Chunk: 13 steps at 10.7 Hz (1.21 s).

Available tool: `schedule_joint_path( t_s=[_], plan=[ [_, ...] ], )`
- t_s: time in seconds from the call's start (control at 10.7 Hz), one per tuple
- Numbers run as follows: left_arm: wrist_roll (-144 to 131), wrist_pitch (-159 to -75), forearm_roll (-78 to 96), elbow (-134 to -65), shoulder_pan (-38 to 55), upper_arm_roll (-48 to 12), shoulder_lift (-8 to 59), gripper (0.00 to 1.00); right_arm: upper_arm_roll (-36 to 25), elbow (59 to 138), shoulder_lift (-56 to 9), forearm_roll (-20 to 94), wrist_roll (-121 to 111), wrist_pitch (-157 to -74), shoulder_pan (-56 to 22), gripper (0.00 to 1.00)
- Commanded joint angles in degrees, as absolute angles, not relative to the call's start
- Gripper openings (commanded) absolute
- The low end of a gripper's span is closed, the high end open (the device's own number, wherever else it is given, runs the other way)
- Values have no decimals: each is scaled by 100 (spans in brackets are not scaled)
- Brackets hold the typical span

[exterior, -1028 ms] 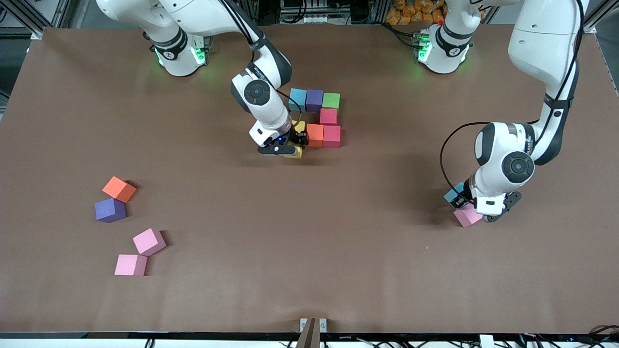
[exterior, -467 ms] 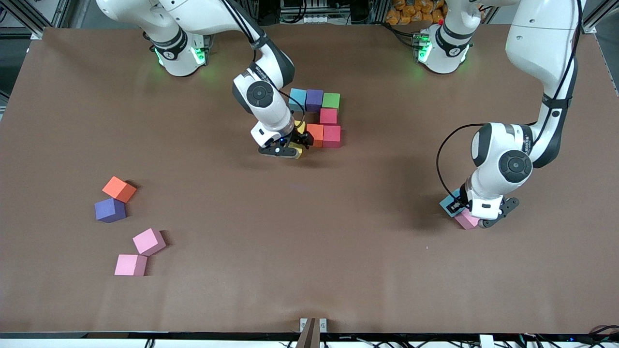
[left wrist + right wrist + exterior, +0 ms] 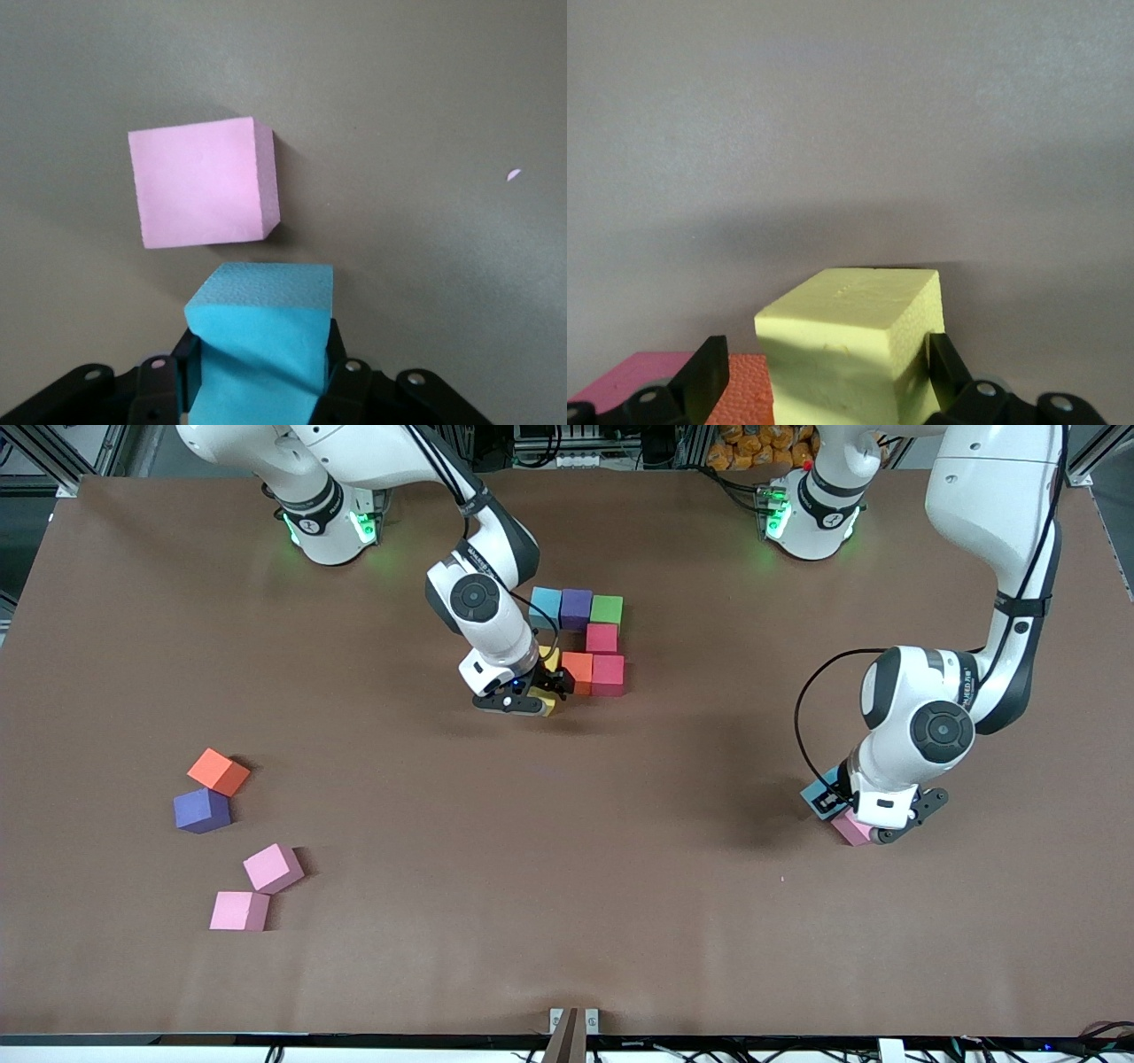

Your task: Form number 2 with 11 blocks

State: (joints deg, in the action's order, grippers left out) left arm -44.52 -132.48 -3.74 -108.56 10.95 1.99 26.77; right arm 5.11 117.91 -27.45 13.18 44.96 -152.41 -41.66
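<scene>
The right gripper [image 3: 542, 695] has a yellow block [image 3: 855, 341] between its open jaws beside the orange block [image 3: 578, 672] of the unfinished number 2 [image 3: 585, 642]. Knocking it crooked could nudge that row. The left gripper [image 3: 842, 815] squeezes a light blue block [image 3: 261, 341] beside a pink block [image 3: 202, 193], which a drag might shove across the worktop [image 3: 567, 868].

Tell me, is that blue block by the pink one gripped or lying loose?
Gripped. The left gripper has its jaws shut on the light blue block, pressing both its sides, beside the pink block.

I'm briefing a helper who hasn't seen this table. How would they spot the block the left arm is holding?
Find the left claw at the left arm's end of the table. Clamped in it is the light blue block, beside a lone pink block lying loose.
</scene>
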Motion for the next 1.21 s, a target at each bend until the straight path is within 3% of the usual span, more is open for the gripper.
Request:
schedule_joint_path(
  t_s=[0.0,0.93,1.12],
  plan=[
    [-4359,-13175,-308,-10863,1125,220,2689,35,527,11795,-2751,1389,4413,-15328,-4105,100],
    [-4377,-13157,-308,-10855,1186,211,2699,36,527,11786,-2760,1606,4210,-15346,-3990,100],
    [-4368,-13087,-316,-10741,1213,-34,2681,36,519,11786,-2760,1679,4044,-15346,-3973,100]
  ],
)
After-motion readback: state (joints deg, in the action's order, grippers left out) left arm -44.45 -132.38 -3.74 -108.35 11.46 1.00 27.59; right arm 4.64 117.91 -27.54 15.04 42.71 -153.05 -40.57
